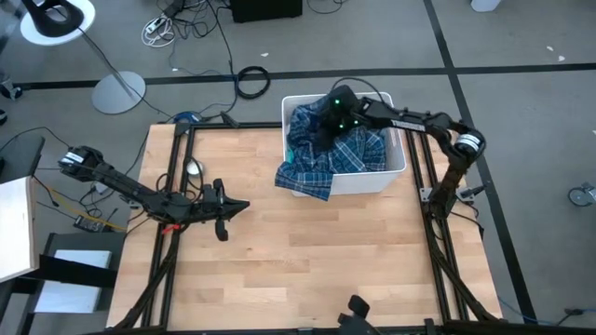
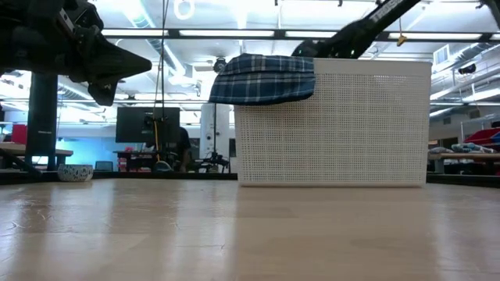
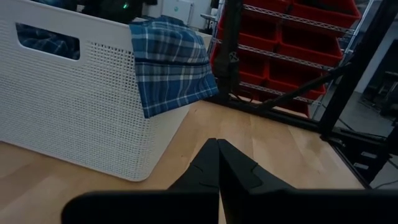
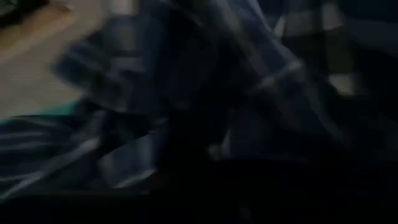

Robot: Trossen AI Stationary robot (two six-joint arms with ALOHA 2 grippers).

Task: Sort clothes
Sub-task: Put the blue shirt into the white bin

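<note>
The clothes fill a white perforated bin (image 1: 396, 169) at the table's far edge, just right of the middle. They are blue-and-white plaid shirts (image 1: 349, 149). One plaid shirt (image 1: 303, 177) is draped over the bin's left rim and hangs down its outer wall (image 2: 266, 78) (image 3: 171, 62). My right gripper (image 1: 331, 116) reaches down into the bin's left half, in among the clothes. Its wrist view shows only dark, blurred plaid cloth (image 4: 186, 93) close up. My left gripper (image 1: 242, 206) (image 3: 217, 146) is shut and empty, held level above the table's left half and pointing toward the bin.
A small bowl (image 1: 193, 169) (image 2: 76, 172) sits near the table's far left. Black frame rails (image 1: 172, 177) run along both table sides. Bare wood (image 1: 317, 261) spreads across the near half. Beyond the table stand shelves with red bins (image 3: 292, 37).
</note>
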